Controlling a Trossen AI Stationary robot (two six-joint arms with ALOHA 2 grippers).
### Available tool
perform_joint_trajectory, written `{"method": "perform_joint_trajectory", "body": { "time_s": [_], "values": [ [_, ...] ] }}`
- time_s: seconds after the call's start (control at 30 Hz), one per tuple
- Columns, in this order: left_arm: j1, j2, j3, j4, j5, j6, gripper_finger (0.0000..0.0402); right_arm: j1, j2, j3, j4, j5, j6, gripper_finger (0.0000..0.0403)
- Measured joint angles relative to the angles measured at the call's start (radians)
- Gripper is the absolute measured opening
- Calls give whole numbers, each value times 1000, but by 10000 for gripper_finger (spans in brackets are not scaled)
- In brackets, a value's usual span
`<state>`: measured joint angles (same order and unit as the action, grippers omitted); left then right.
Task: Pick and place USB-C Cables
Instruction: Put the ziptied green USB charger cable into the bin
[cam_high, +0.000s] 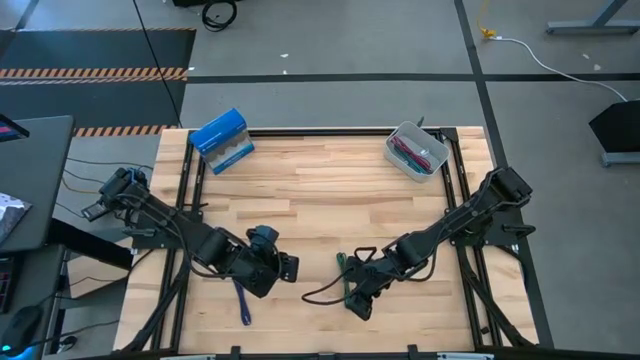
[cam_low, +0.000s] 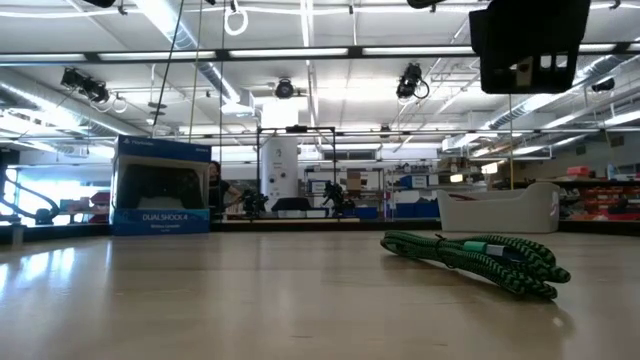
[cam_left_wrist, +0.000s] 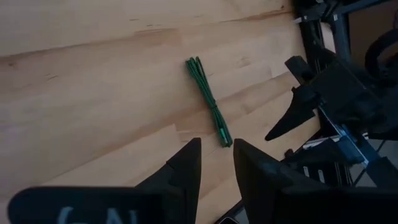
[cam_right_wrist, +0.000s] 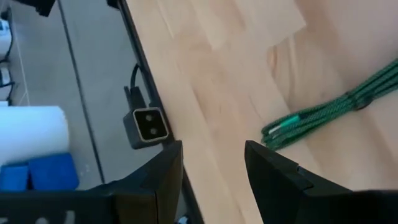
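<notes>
While the green cable lies in the table's near half, running front to back, the right gripper hovers beside it, jaws open and empty. Farther off, the left gripper waits, jaws parted, holding nothing.

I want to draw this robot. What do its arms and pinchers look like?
Both arms are dark, nearly black, made of chunky jointed pieces with black cables running along them. The left gripper and right gripper each have two dark, wedge-shaped fingers that narrow toward the tips. White lettering shows on the left wrist.
</notes>
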<state>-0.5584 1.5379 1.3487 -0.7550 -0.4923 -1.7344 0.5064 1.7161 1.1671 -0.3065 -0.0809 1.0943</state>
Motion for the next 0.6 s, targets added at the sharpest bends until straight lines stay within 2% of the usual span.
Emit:
{"method": "perform_joint_trajectory", "body": {
  "time_s": [0.13, 0.3, 0.43, 0.6],
  "values": [
    [1, 0, 0, -6, 12, 0, 101, 0, 0, 0, -7, 36, 17, 179],
    [1, 0, 0, -80, 78, -11, 101, -3, 0, 0, -90, 95, 172, 179],
    [1, 1, 0, -157, 98, -59, 101, -3, 4, 0, -147, 143, 234, 179],
    [1, 1, 0, -175, 97, -56, 101, -10, 44, 0, -158, 131, 271, 179]
  ]
}}
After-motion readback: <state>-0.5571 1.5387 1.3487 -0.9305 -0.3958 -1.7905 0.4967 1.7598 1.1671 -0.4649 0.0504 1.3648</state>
